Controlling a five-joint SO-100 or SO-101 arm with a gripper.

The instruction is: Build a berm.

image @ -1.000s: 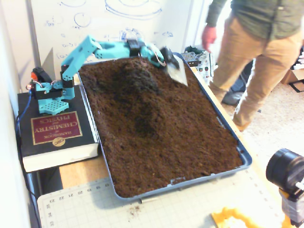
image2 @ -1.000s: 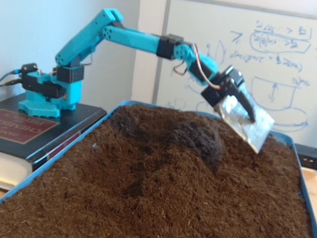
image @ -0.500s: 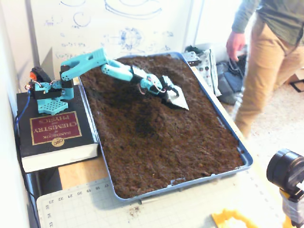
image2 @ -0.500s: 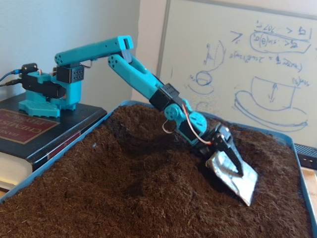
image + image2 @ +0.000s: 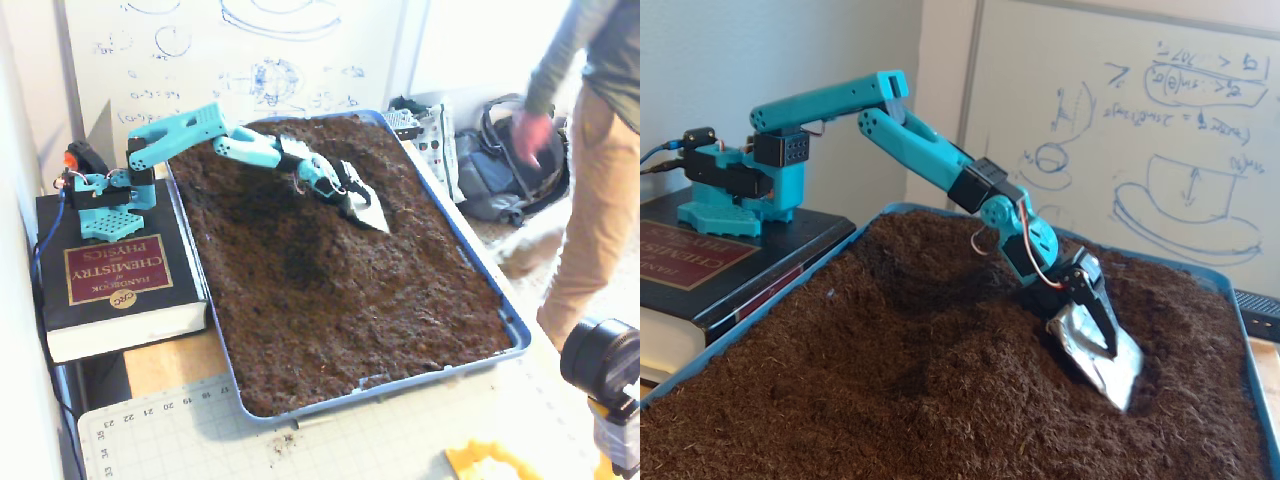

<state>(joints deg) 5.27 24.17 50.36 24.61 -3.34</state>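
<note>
Claw (image 5: 1095,335) clamped on silver scoop blade (image 5: 1102,352), tilted down, edge dug into soil to shove it. Berm (image 5: 940,290), a low dark ridge, lies just left of claw; blue tray (image 5: 515,330) holds all.

Soil (image 5: 340,290) looked loose, crumbly, matt dark brown, rough-grained all over inside the tray (image 5: 515,325), which was smooth blue plastic with a slight sheen. Arm (image 5: 910,140) was matt turquoise plastic with black plastic joints. At the gripper (image 5: 1095,335), beside the soil, sat a scoop blade (image 5: 1110,365) of crinkled silvery foil-like sheet, shiny. Left of the tray, the book (image 5: 110,275) had a glossy black cover.
</note>
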